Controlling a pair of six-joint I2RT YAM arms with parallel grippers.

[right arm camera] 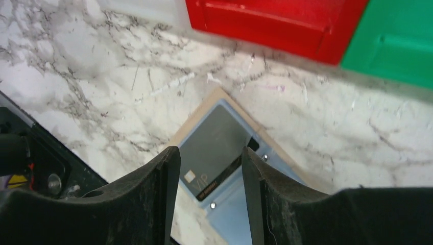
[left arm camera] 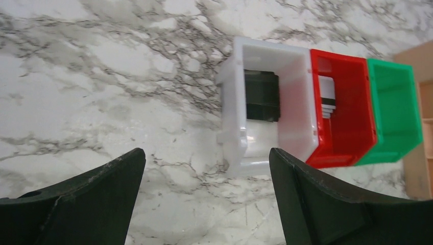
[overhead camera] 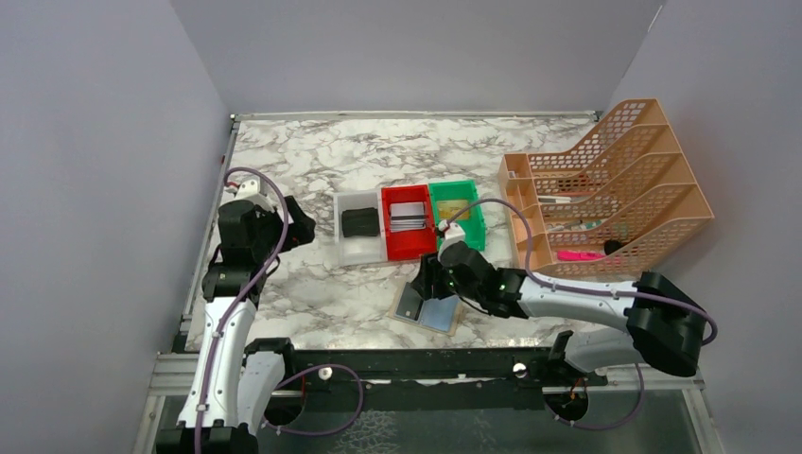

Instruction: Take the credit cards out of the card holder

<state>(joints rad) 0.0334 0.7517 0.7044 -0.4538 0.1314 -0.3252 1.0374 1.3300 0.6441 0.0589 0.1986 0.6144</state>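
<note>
Overhead view of a marble-patterned desk [overhead camera: 312,161] with two robot arms at its near edge, partway through emptying a card holder.

At far left, the left claw [left arm camera: 206,153] hovers above bare desk, released and wide apart, holding nothing and well away from the work. Just beyond it is a row of three small bins set side by side. The white bin [left arm camera: 293,117] holds a stack of black cards. The red bin [left arm camera: 352,102] next to it holds a small stack of pale credit cards [left arm camera: 328,97], which suggests that part of the job is already done.

In front of the red bin, nearer the arms, the tan card holder [overhead camera: 440,314] lies opened flat on the desk, its bluish-grey sleeves facing up. The right claw [right arm camera: 209,153] hangs directly over it, fingers partly apart and gripping nothing. Through the gap between them, one dark grey credit card [right arm camera: 214,148] marked "VIP" shows, lying in or on its sleeve, so at least this one is left to remove. Whether the other sleeve hides more cards cannot be told.

Further right stands the green bin [overhead camera: 478,227], a gold credit card inside, and at far right an orange file rack [overhead camera: 615,180].
</note>
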